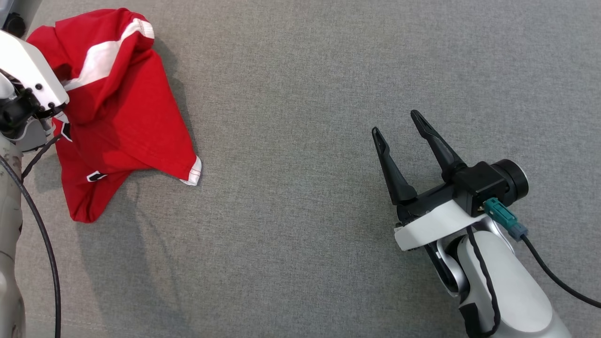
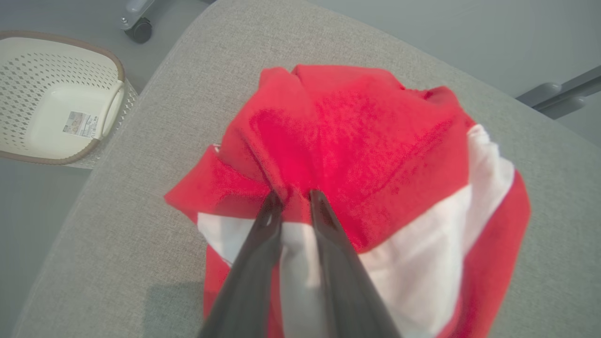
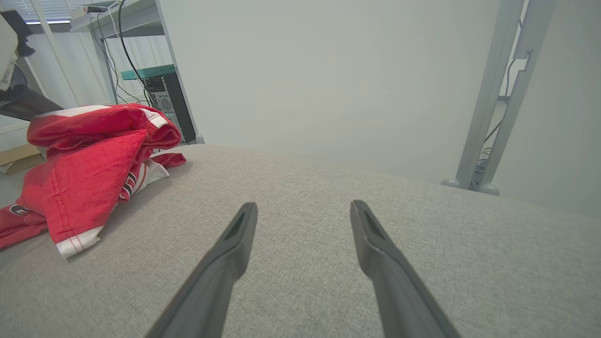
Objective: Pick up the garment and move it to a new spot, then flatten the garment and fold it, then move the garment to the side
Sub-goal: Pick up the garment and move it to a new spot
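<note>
The garment (image 1: 122, 117) is a red shirt with a white band and white-trimmed hems, bunched and partly lifted at the far left of the grey cushion. In the left wrist view my left gripper (image 2: 295, 196) is shut on a fold of the red garment (image 2: 357, 141), its dark fingers pinching cloth where red meets white. In the head view a pale left wrist housing (image 1: 28, 70) covers the grip. My right gripper (image 1: 399, 126) stands open over bare cushion at the right, well apart from the shirt. The right wrist view has the garment (image 3: 89, 173) at its left, beyond the spread fingers (image 3: 239, 230).
The grey fabric surface (image 1: 300, 234) spreads wide between shirt and right arm. A cream perforated basket (image 2: 56, 98) stands on the floor beyond the cushion's edge. A caster wheel (image 2: 141, 30), a metal frame (image 3: 497, 94) and a desk with cables (image 3: 141, 56) stand around it.
</note>
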You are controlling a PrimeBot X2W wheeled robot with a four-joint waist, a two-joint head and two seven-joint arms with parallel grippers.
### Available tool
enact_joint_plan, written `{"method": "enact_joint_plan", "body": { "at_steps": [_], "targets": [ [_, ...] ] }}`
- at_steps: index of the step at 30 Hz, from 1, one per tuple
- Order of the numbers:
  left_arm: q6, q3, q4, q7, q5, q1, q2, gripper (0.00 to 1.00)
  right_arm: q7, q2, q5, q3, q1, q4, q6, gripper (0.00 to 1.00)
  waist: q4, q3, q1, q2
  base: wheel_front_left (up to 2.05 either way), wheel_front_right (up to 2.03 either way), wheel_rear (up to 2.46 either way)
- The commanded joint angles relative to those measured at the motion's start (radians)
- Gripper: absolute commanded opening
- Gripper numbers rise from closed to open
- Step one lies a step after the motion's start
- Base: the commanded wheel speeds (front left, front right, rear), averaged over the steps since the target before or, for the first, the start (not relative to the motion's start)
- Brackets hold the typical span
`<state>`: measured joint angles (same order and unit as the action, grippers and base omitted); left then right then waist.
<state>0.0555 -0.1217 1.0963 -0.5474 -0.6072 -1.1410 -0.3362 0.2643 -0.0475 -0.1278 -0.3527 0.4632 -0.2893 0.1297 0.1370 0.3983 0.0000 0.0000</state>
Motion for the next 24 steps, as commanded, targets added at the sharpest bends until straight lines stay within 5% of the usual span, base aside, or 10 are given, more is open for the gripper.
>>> {"method": "enact_joint_plan", "body": {
  "at_steps": [1,10,24],
  "targets": [
    [0.013,-0.007,0.013,-0.002,-0.001,-0.020,-0.002,0.00,0.001,-0.006,0.002,0.004,0.014,-0.002,0.002,1.00,0.002,0.000,0.0000,0.0000,0.00,0.00,0.00],
    [0.032,-0.003,0.041,0.044,-0.019,-0.044,0.001,0.00,0.001,-0.006,-0.007,0.001,0.006,-0.009,0.002,1.00,0.004,-0.021,0.0000,0.0000,0.00,0.00,0.00],
    [0.067,0.067,0.019,0.331,-0.101,-0.036,0.025,0.00,0.001,-0.006,-0.033,0.028,-0.065,-0.020,0.002,1.00,0.004,-0.164,0.0000,0.0000,0.00,0.00,0.00]
  ]
}}
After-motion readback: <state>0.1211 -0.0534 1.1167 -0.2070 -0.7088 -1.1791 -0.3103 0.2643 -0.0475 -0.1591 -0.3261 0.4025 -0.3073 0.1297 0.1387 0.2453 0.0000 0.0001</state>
